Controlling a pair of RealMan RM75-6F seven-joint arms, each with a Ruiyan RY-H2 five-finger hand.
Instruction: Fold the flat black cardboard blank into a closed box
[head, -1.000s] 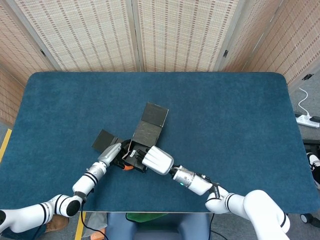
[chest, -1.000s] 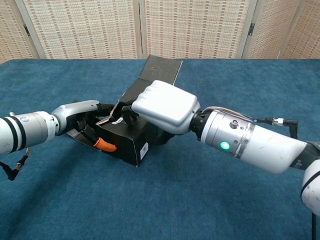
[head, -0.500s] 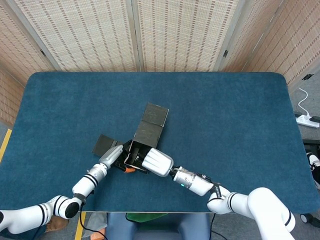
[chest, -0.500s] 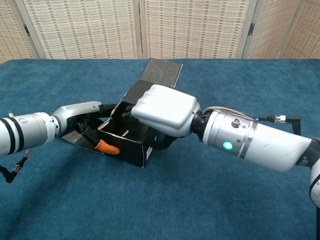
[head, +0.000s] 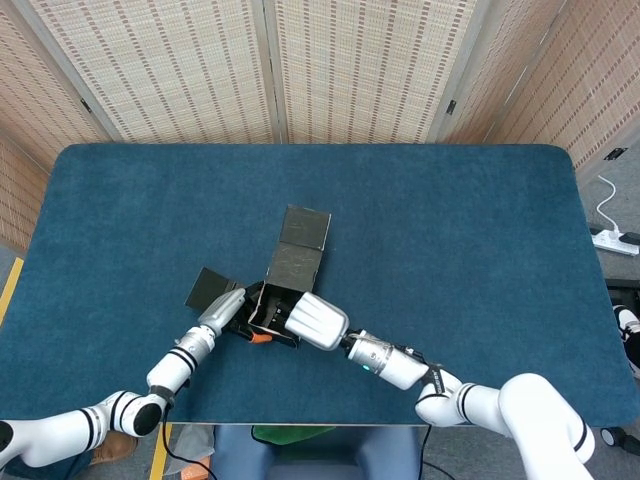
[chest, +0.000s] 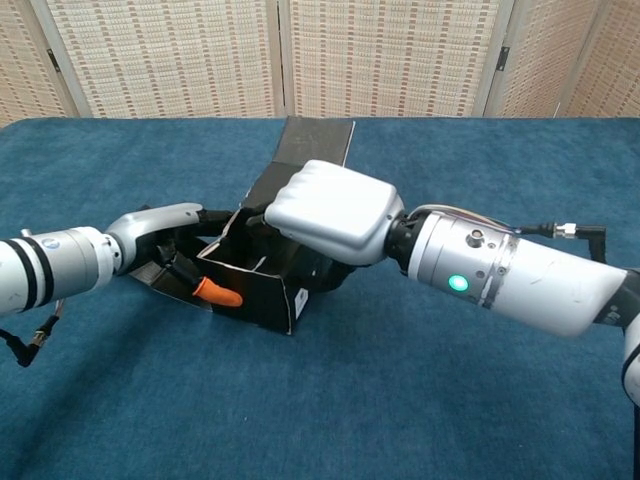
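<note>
The black cardboard box (head: 272, 312) (chest: 262, 290) lies partly folded near the table's middle, its walls raised into an open tray. Its long lid flap (head: 303, 238) (chest: 316, 142) stretches away from me, and a side flap (head: 208, 288) lies flat to the left. My left hand (head: 222, 311) (chest: 160, 232) grips the box's left end, with an orange-tipped finger (chest: 218, 293) against the front wall. My right hand (head: 317, 320) (chest: 332, 211) covers the right end, its fingers curled over the right wall into the box. The inside of the box is mostly hidden.
The blue felt table (head: 450, 230) spreads wide on all sides of the box. Woven screens (head: 330, 70) stand behind the far edge. A power strip with a cable (head: 615, 238) lies on the floor at the right.
The box has turned slightly and its walls now stand up as an open tray. The lid flap swung a little to the left. Both hands stayed at the box's ends.
</note>
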